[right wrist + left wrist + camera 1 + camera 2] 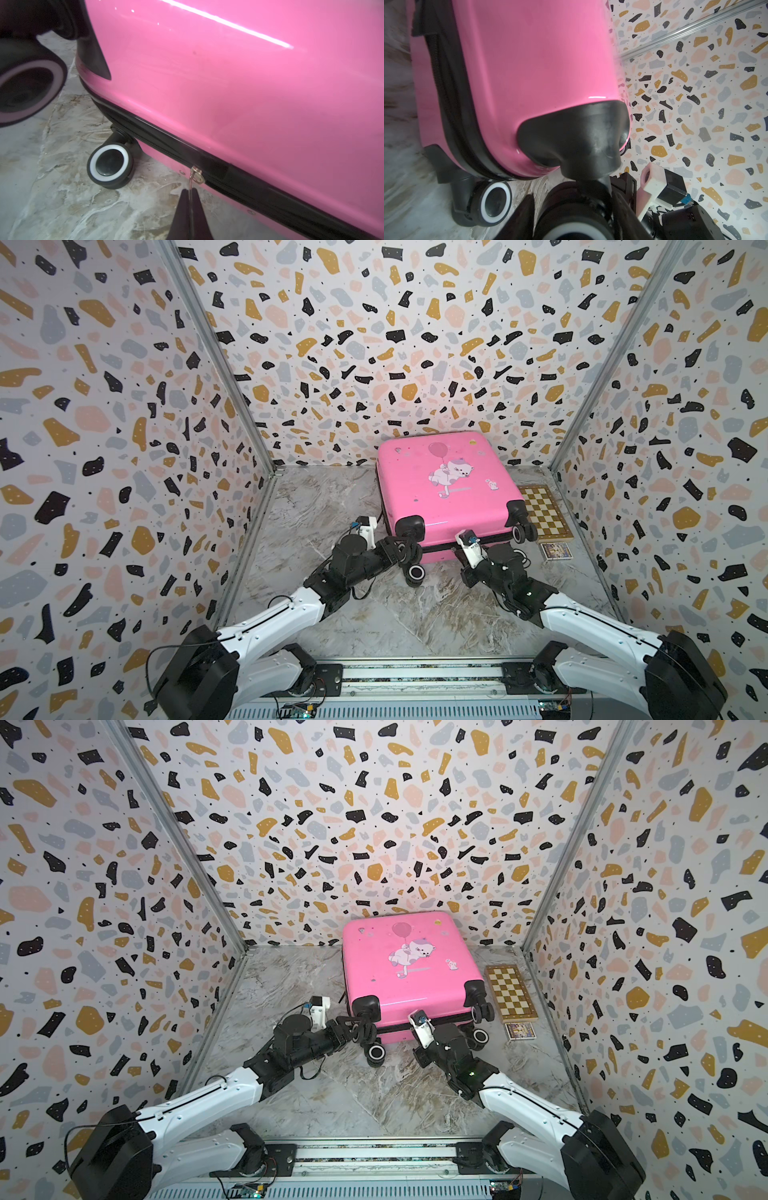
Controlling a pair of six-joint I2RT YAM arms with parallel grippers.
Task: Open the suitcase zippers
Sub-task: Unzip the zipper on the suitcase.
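R claw (190,194) is pinching the zipper pull (196,176) on the suitcase (440,472); L claw (405,548) is clamping a wheel (571,203). Next, prob.: dragging it along the zippers (166,145) w/o slipping.

Terrazzo-print walls (374,344), grey marbled floor (324,506), metal corner posts (216,352).
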